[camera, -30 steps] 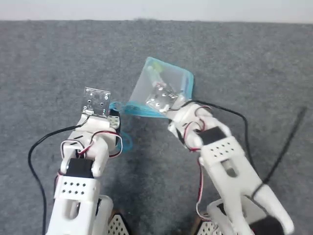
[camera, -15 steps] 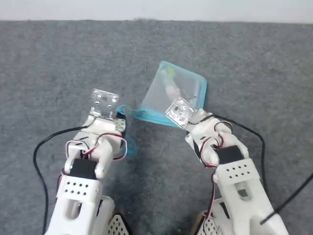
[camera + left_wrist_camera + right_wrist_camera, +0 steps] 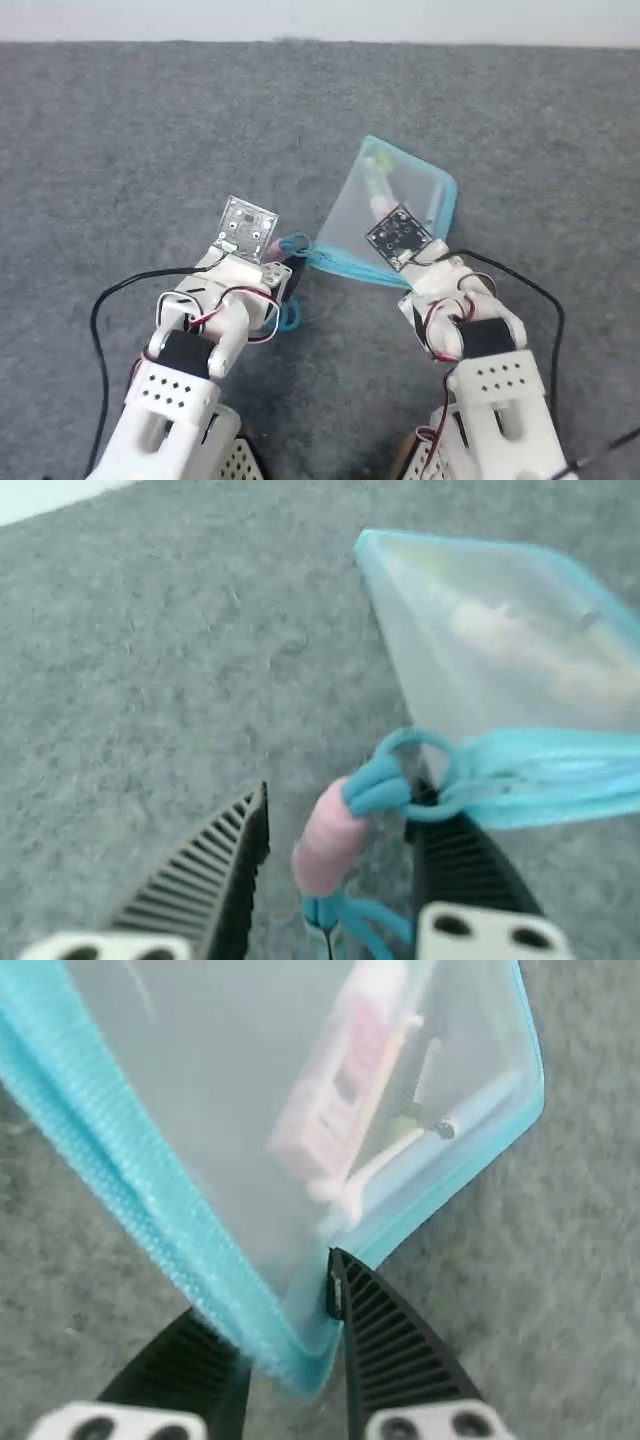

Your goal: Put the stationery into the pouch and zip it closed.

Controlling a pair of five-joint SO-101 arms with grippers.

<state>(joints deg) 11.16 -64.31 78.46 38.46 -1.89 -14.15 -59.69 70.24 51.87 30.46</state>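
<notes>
The translucent pouch [image 3: 358,205] with blue trim sits on the grey felt-like surface [image 3: 150,130] between and just ahead of the two arms, one corner pointing away from them. Stationery shows through its wall: a pink-and-white item [image 3: 345,1080], a pale blue pen [image 3: 485,1102] and a thin white stick beside them. The blue zipper band [image 3: 350,265] runs along the pouch's near edge, from the right arm across to the left. At the left end of that band a blue cord loop [image 3: 412,768] comes off the pouch, and a pink bead [image 3: 325,845] is threaded on the cord just beyond it. The right gripper [image 3: 275,1305] has its fingers drawn close together over the pouch's corner at the zipper's right end, with the blue edge pinched between them. In the high view this gripper [image 3: 405,272] sits tucked under its wrist camera, right at that corner. The left gripper [image 3: 345,820] has its fingers spread well apart. The bead and cord hang in the gap between them and the loop touches one finger [image 3: 455,865], while the other finger [image 3: 235,855] stands clear of the cord. From above, the left gripper [image 3: 292,262] is at the zipper's left end, and loose blue cord curls on the surface just beside it.
</notes>
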